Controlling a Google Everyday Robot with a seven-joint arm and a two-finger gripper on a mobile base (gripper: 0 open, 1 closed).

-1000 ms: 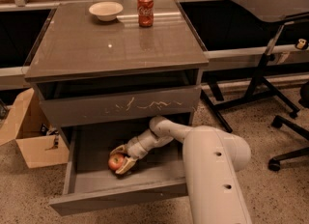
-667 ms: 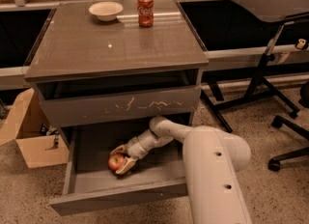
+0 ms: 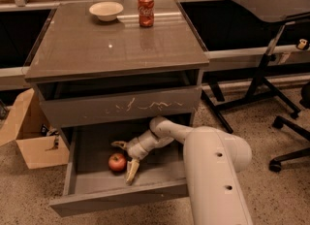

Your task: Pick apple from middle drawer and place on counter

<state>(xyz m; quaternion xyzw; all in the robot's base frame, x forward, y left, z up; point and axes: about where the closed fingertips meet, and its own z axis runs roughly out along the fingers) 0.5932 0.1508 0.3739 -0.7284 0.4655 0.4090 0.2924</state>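
Observation:
The apple (image 3: 116,162), small and red, lies on the floor of the pulled-out middle drawer (image 3: 121,197), near its front left. My gripper (image 3: 124,161) reaches down into the drawer from the right. Its two fingers are spread open, one behind the apple and one in front of it on the right, so the apple sits in the mouth of the jaws. The counter (image 3: 111,49) is the glossy grey-brown top of the cabinet above.
A white bowl (image 3: 106,10) and a red soda can (image 3: 146,9) stand at the back of the counter. The drawer front with whitish scratches (image 3: 121,106) overhangs the open drawer. A cardboard box (image 3: 29,132) sits on the floor at left, a black stand (image 3: 261,73) at right.
The fingers stood close around the apple before; now they are spread wider and the apple shows more fully. The apple stays in the same spot.

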